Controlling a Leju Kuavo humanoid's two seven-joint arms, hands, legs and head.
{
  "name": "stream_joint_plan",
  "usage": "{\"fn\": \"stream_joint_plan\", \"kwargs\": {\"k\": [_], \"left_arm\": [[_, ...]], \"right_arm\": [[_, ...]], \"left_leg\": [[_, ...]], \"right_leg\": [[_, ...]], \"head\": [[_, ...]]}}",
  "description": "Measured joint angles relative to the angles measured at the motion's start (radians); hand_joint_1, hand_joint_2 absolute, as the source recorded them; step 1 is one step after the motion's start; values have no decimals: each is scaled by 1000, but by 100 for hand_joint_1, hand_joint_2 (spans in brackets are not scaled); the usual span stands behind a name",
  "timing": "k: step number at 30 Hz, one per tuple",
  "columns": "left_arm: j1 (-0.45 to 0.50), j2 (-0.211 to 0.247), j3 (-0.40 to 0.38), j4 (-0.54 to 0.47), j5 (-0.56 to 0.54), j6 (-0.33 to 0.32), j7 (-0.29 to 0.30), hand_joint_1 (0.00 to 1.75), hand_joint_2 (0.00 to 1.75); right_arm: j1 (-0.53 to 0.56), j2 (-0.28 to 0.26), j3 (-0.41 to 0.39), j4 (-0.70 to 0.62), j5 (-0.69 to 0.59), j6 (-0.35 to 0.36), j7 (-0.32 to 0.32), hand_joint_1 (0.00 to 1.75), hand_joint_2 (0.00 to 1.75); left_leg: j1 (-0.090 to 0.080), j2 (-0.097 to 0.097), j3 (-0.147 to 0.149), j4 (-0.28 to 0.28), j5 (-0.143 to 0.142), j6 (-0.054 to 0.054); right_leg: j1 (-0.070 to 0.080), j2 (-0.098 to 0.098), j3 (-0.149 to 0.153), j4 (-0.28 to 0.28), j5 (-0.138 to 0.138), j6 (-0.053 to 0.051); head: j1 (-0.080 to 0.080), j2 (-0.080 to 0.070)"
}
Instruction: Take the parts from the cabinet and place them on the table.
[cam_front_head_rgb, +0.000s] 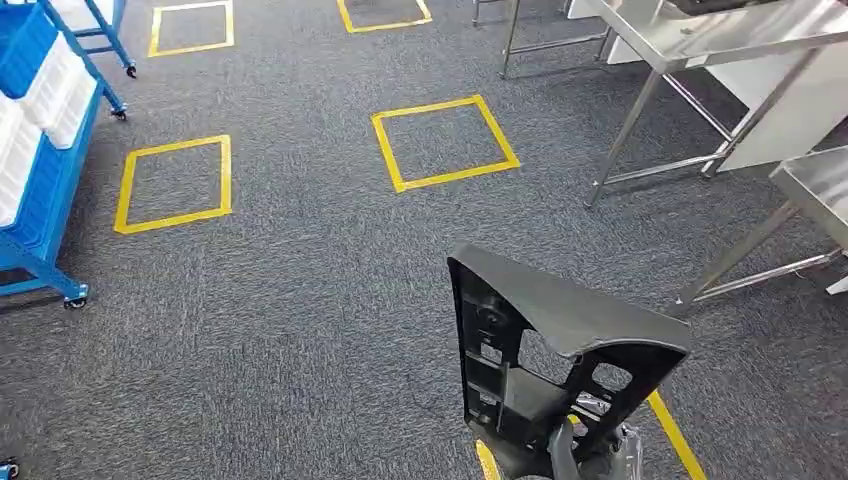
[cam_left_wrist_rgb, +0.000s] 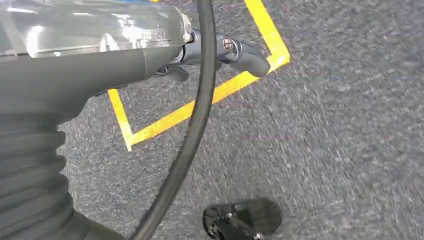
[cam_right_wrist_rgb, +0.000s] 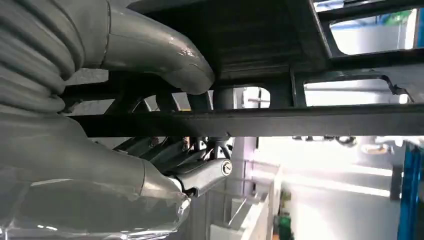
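A large black plastic part with ribs and cut-outs stands upright low in the head view, over the grey carpet. My right hand grips its lower end from below. In the right wrist view the grey thumb presses on the part's dark frame and the darker fingers wrap under it. My left hand hangs over the carpet with nothing in it, and one finger sticks out. The blue cabinet with white bins stands at the left edge. Steel tables stand at the top right.
Yellow tape squares mark the carpet ahead. A second steel table and its legs come in at the right edge. A yellow tape line runs beside the held part. A black cable crosses the left wrist view.
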Motion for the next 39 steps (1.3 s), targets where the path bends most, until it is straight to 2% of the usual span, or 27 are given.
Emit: {"fn": "stream_joint_plan", "kwargs": {"k": [1,2,3,4,5,7,8,10,11,12,13,16,17,18,19,21,22,23,24,26,27,28,32,34,35,37,39], "left_arm": [[-3,0,0,0,0,0,0,0,175],[-4,0,0,0,0,0,0,0,175],[-6,0,0,0,-1,0,-1,0,175],[-6,0,0,0,-1,0,-1,0,175],[-3,0,0,0,0,0,0,0,175],[3,2,0,0,0,0,1,0,175],[5,2,0,0,0,0,1,0,175],[3,2,0,0,2,0,1,0,175],[2,2,0,0,2,0,1,0,175],[4,3,0,0,2,0,1,0,175],[4,3,0,0,2,0,1,0,175],[0,3,0,0,3,-1,4,0,175],[-2,0,0,1,3,-2,5,0,175],[-3,0,0,1,3,-3,5,0,175],[-2,0,1,1,4,-3,5,0,175],[4,0,1,1,5,-3,10,0,175],[6,1,2,1,6,-3,10,0,175],[6,2,2,1,7,-5,10,0,175],[4,1,2,1,7,-6,10,0,175],[3,1,2,1,8,-6,10,0,175],[3,1,2,1,8,-6,10,0,175],[4,1,2,1,11,-6,10,0,175],[-4,1,3,1,13,-9,10,0,175],[-5,0,3,1,15,-13,10,0,175],[-2,0,3,1,17,-16,10,0,175],[6,1,5,1,18,-21,10,0,175],[9,1,7,1,18,-21,10,0,175]], "right_arm": [[1,0,0,0,0,0,0,175,175],[2,0,0,0,0,0,0,175,175],[2,0,0,-1,-1,0,0,175,175],[-1,0,1,0,-1,0,0,175,175],[-2,0,2,0,-1,0,0,175,175],[0,0,2,2,-1,1,0,175,175],[0,0,2,2,-1,1,0,175,175],[0,0,2,2,1,1,0,175,175],[0,0,2,2,3,1,0,175,175],[0,0,2,2,3,1,0,175,175],[-2,0,3,2,4,1,1,175,175],[4,0,3,2,6,3,0,175,175],[4,0,3,2,6,3,0,175,175],[6,0,2,2,7,3,0,175,175],[2,0,2,3,9,3,0,175,175],[-2,0,3,8,11,5,0,175,175],[-2,0,3,11,14,5,0,175,175],[1,0,3,14,18,5,0,175,175],[1,-1,2,18,22,5,0,175,175],[0,-1,3,21,31,5,0,175,175],[0,-1,4,22,33,5,0,175,175],[-4,-1,5,23,37,5,1,175,175],[-1,-1,7,23,44,6,0,175,175],[-1,-1,8,24,43,6,0,175,175],[-4,0,10,25,44,6,0,175,175],[-3,0,11,26,45,6,0,175,175],[-1,0,11,26,46,6,1,175,175]], "left_leg": [[-1,14,7,-4,-1,-7],[4,4,9,-2,-12,-16],[7,-55,1,34,-36,-18],[7,-90,-30,101,-75,-18],[7,-107,-70,181,-111,-19],[7,-119,-145,315,-146,-21],[7,-120,-153,314,-125,-20],[7,-126,-110,185,-26,-15],[9,-149,-77,99,24,-13],[12,-203,-58,48,32,-9],[13,-212,-49,18,22,-9],[4,-184,-48,23,25,4],[16,-168,-46,10,32,14],[13,-158,-43,5,35,19],[13,-145,-42,3,36,28],[9,-114,-42,3,33,31],[9,-99,-42,3,32,30],[9,-84,-41,3,30,30],[9,-72,-39,3,27,28],[9,-48,-28,3,20,22],[8,-40,-20,3,16,17],[0,-28,-19,8,8,9],[1,15,5,-2,-1,-12],[7,-79,-19,61,-49,-18],[8,-103,-54,136,-92,-18],[8,-119,-130,287,-149,-21],[9,-120,-142,289,-112,-22]], "right_leg": [[1,15,1,-5,2,-6],[-15,29,14,-19,9,-15],[-16,39,18,-24,11,-20],[-16,50,17,-24,11,-25],[-15,64,17,-23,10,-27],[-14,96,18,-21,9,-29],[-14,111,20,-19,8,-29],[-14,143,24,-14,4,-25],[-16,155,26,-9,1,-21],[-18,164,23,-6,-2,-18],[-12,180,15,4,-5,-12],[-19,211,6,-5,6,8],[-18,212,4,1,2,12],[-14,152,-2,19,-13,16],[-14,107,-30,74,-50,22],[-21,82,-105,223,-120,30],[-23,78,-134,277,-135,33],[-26,76,-143,290,-125,36],[-28,72,-126,253,-93,37],[-26,42,-38,90,-8,31],[-20,-11,6,15,14,22],[-5,-31,14,-10,0,16],[-10,26,15,-18,5,-8],[-17,45,18,-24,11,-19],[-17,58,17,-24,12,-25],[-15,90,16,-22,11,-27],[-16,121,16,-17,10,-26]], "head": [[0,0],[0,0],[0,0],[0,0],[0,0],[0,0],[0,0],[0,0],[0,0],[0,0],[0,0],[0,0],[0,0],[0,0],[0,0],[0,0],[0,0],[0,0],[0,0],[0,0],[0,0],[0,0],[0,0],[0,0],[0,0],[0,0],[0,0]]}}
